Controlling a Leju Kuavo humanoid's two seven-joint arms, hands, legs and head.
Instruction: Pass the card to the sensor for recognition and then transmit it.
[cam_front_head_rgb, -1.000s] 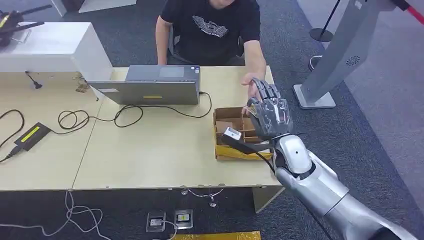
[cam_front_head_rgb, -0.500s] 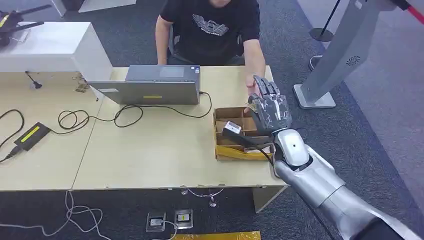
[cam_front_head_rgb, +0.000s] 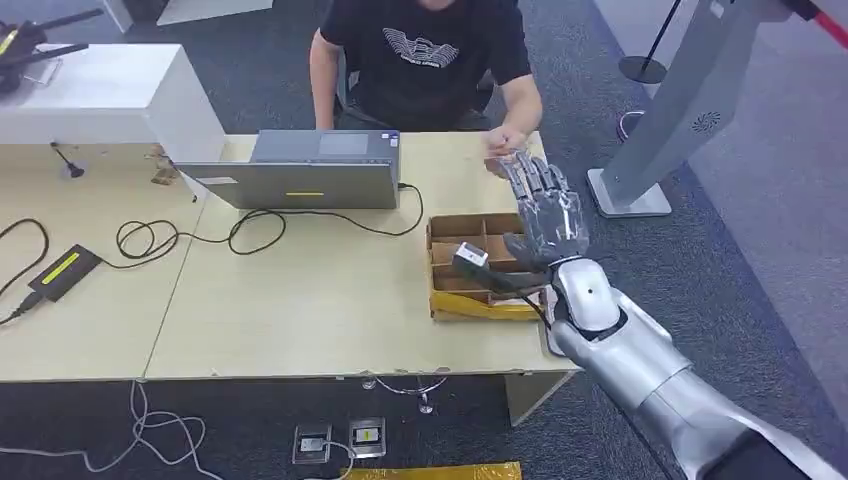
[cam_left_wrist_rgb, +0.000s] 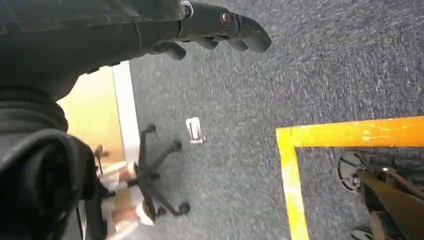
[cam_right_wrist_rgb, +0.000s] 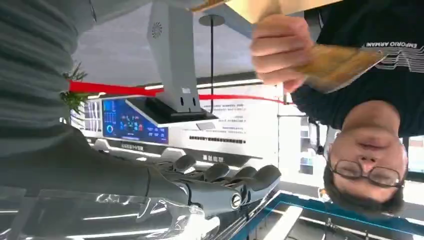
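Tan and thin, the card (cam_right_wrist_rgb: 332, 65) is seen in the right wrist view, pinched by one end in the person's hand (cam_right_wrist_rgb: 279, 47), with the free end pointing away from the fingers. In the head view that hand (cam_front_head_rgb: 507, 143) sits at the far edge of the table (cam_front_head_rgb: 300, 300), just beyond the raised right hand (cam_front_head_rgb: 545, 215) of the robot; the card itself is too small to be made out there. The right hand is held up with its fingers spread and nothing in it, above the cardboard box (cam_front_head_rgb: 470, 270). The left hand (cam_left_wrist_rgb: 220, 27) hangs over the carpet with its fingers open and nearly straight, and nothing is held in it.

The card is judged to be very light, flat and fairly stiff, with a smooth face that could slide between hard fingertips. A pinch across the free end, thumb on one face and fingers on the other, is judged the safest hold, with the faces left largely uncovered for the sensor. A firm but modest squeeze would be called for, since a thin card can bend or flick out under pressure
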